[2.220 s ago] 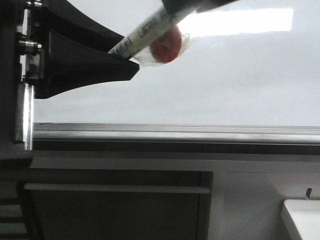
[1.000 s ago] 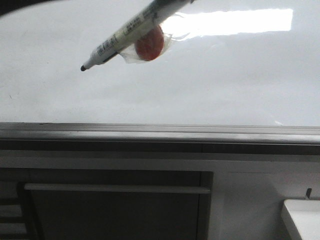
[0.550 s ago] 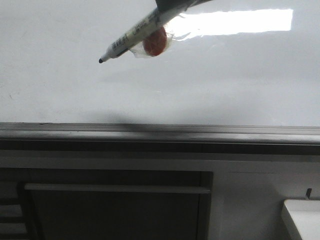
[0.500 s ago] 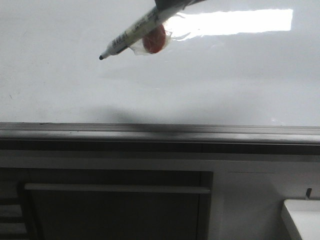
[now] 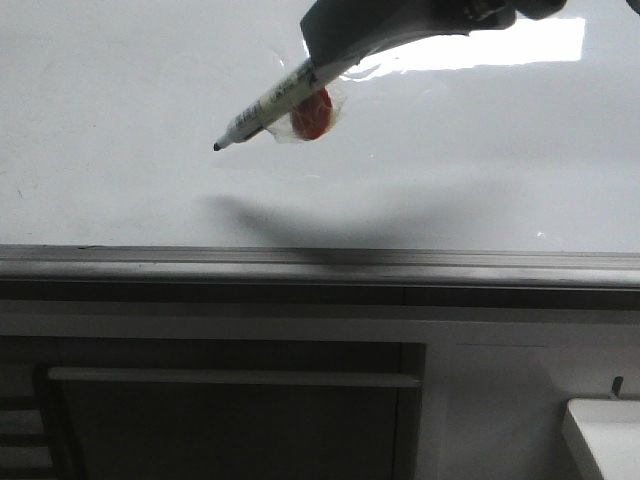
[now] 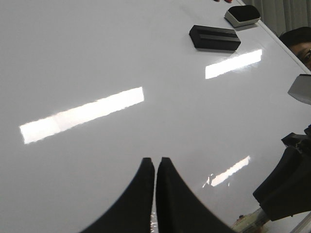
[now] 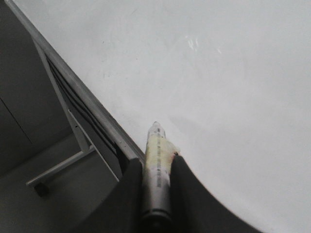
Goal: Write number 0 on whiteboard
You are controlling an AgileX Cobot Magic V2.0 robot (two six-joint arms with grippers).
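A: How is the marker held?

B: It is gripped by the right gripper; its fingers are closed on the barrel, as seen in the right wrist view. The black tip is pointed down toward the lower rail of the whiteboard. The tip does not touch the surface. A red round piece wrapped in clear tape is fixed to the barrel.

A: And the left gripper?

B: Its two black fingers are pressed together, with nothing between them, over the whiteboard.

A: Is the number 0 seen on the whiteboard?

B: No drawn line is seen. Only a shadow is seen near the lower edge, under the marker.

A: What else is placed on the whiteboard?

B: In the left wrist view a black eraser and a white-and-black eraser are seen near a far corner.
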